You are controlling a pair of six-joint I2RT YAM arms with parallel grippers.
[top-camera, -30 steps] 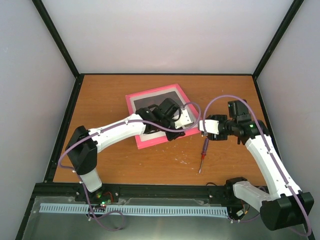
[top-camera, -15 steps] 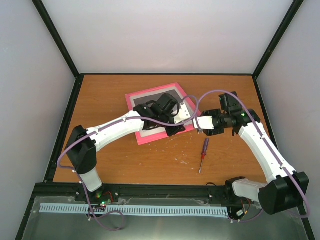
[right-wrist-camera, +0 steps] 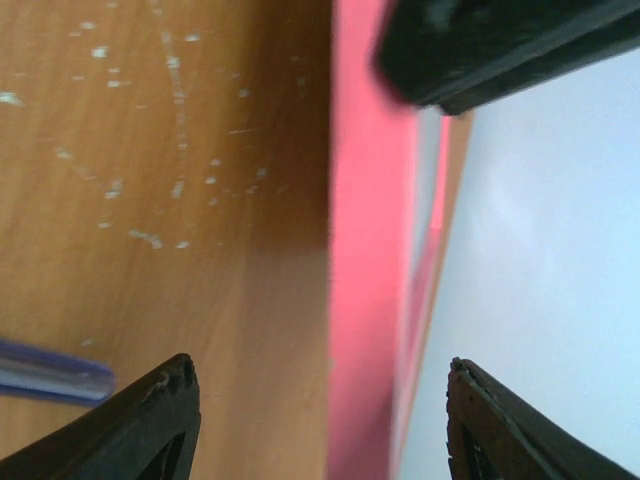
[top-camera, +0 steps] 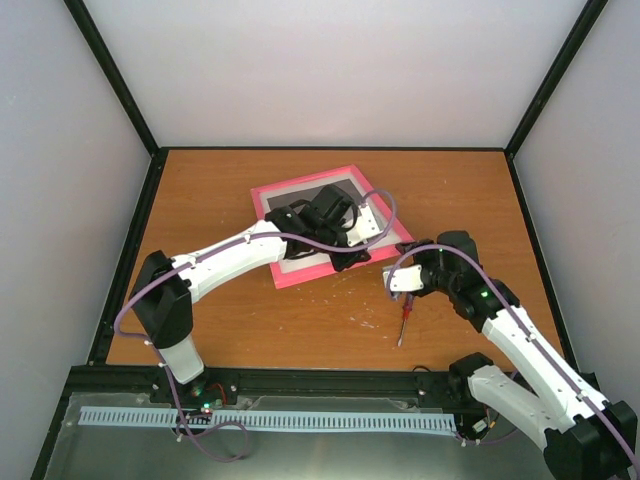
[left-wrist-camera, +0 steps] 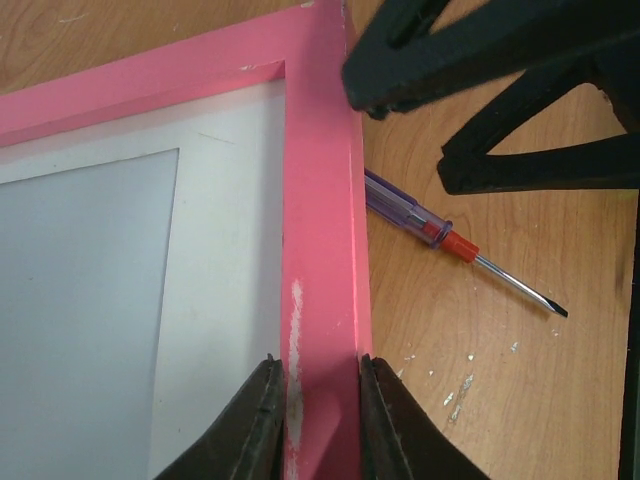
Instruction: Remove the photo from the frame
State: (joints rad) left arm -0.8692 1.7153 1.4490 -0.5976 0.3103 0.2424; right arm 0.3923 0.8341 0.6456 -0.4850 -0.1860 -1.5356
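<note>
Barely started tbh: the frame (left-wrist-camera: 320,180) edge is clamped by the left tool (left-wrist-camera: 318,385), photo (left-wrist-camera: 80,330) beside it not yet pulled out; right tool (right-wrist-camera: 320,400) is held apart, empty.

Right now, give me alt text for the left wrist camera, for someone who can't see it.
The left claw pinches the pink frame by its side rail, a finger on each side. Inside it show a white mat and pale grey photo; a screwdriver lies on the wooden table alongside.
</note>
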